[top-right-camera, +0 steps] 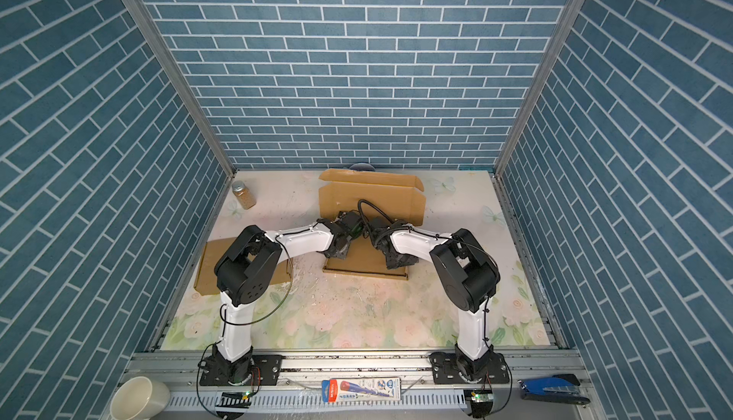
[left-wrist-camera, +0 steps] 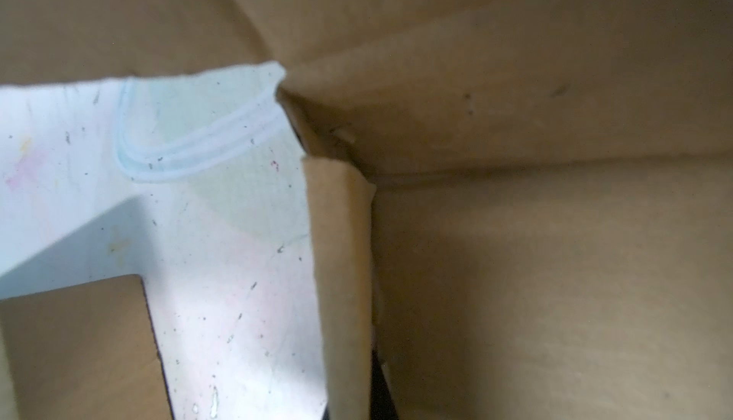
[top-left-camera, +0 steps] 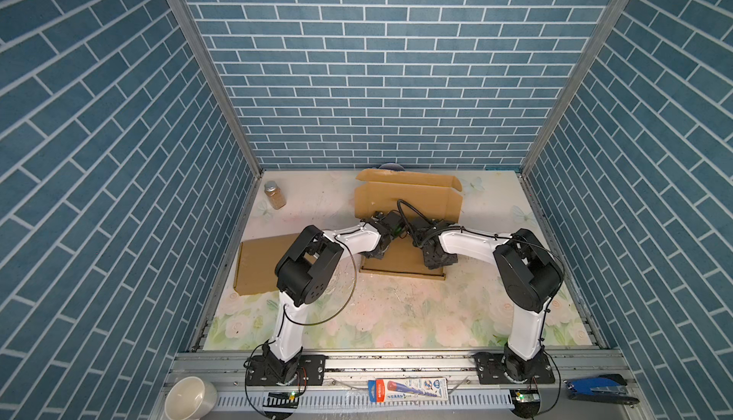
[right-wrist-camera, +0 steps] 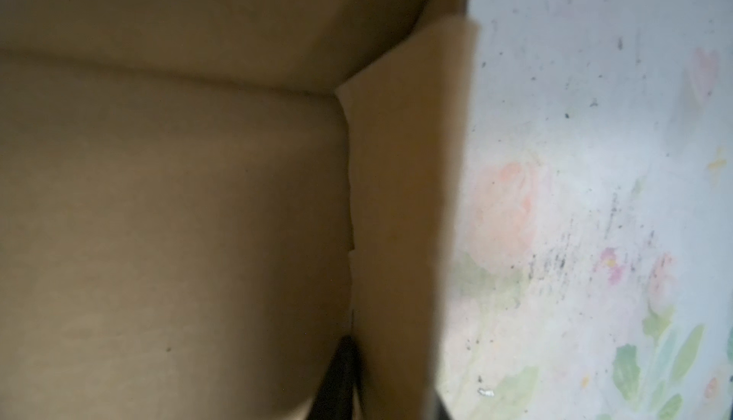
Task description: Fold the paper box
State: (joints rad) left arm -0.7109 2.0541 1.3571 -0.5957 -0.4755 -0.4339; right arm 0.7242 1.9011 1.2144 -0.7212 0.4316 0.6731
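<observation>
Obs., bench side. The paper box (top-left-camera: 404, 200) sat on the tabletop (top-left-camera: 396, 311) toward the back, about mid-width. Its base was flat and its lid (top-right-camera: 373, 196) stood up toward the rear wall. Both arms reached in from the front, and their wrists nearly met over the base.

Left hand (top-left-camera: 376, 254): clenched. In its wrist view the left side wall (left-wrist-camera: 341, 279) stood upright and ran down to a dark finger (left-wrist-camera: 382, 390) lying against its inner face. I read this as a pinch on that wall.

Right hand (top-left-camera: 434, 260): the right side wall (right-wrist-camera: 400, 219) stood between two dark fingers, one of them (right-wrist-camera: 341, 378) on the inner face. I could not tell whether they were pressing the wall or had slackened.

Risks from here (my judgement):
- If the right grip is slack, that wall may spring back outward along its crease, and the fold would need redoing.
- With only one hand holding firmly, any pull could slide or swivel the light box on the smooth tabletop. It could drift toward the flat cardboard sheet (top-left-camera: 258, 267) lying to the left.
- The corner where the left wall meets the back looked creased in the wrist view. Forcing it could buckle or tear the tab.
- The wrists and the looped cable (top-left-camera: 404, 209) were crowded together, so a careless move could make them snag or knock each other.
- The upright lid could tip forward onto the arms if the base is jolted.
</observation>
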